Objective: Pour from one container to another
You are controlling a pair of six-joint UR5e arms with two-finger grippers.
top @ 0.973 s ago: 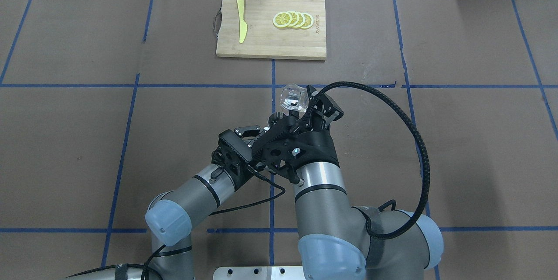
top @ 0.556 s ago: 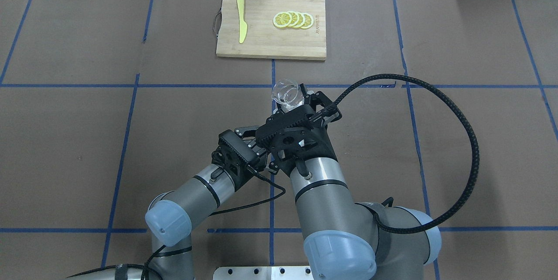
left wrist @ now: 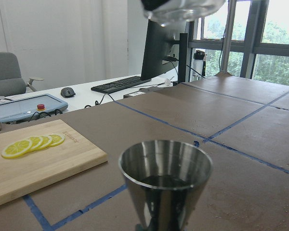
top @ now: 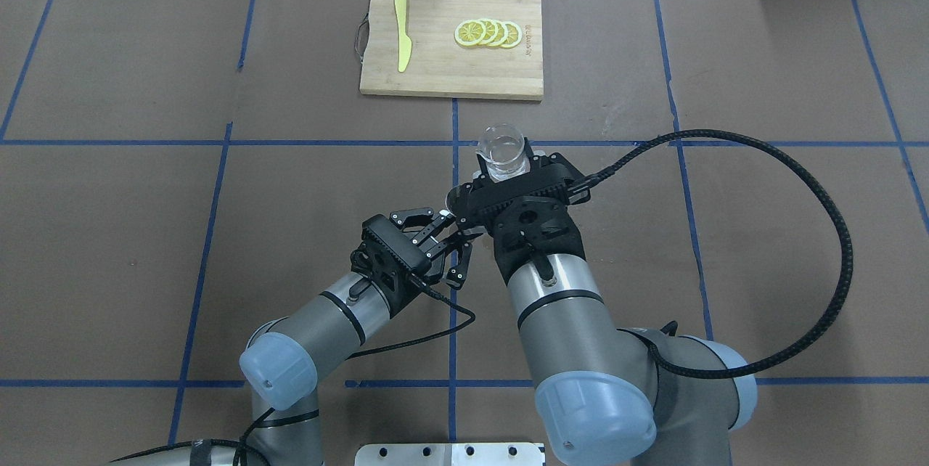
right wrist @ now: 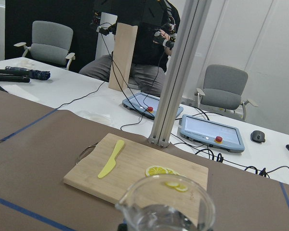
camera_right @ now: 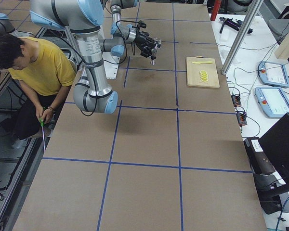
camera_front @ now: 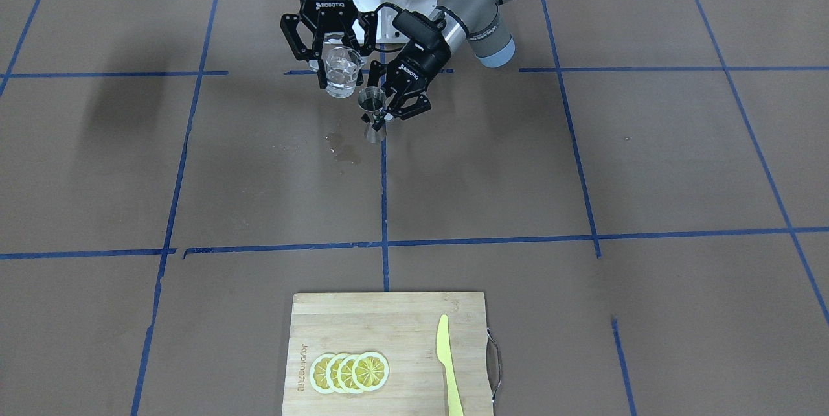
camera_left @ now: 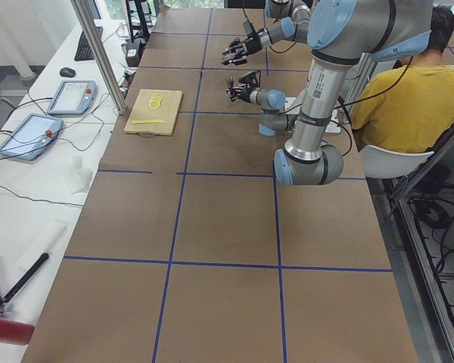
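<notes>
Tipped before, glass cup (top: 504, 149) now stands upright; jigger (camera_front: 372, 107) vertical.

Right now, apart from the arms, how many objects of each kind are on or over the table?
clear glass cup: 1
metal jigger: 1
wooden cutting board: 1
lemon slices: 4
yellow knife: 1
Total: 8

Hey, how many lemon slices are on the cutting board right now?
4. The lemon slices overlap in one row on the cutting board, apart from the yellow knife: one, the next, a third, and the top one. The overlap could hide another.
</notes>
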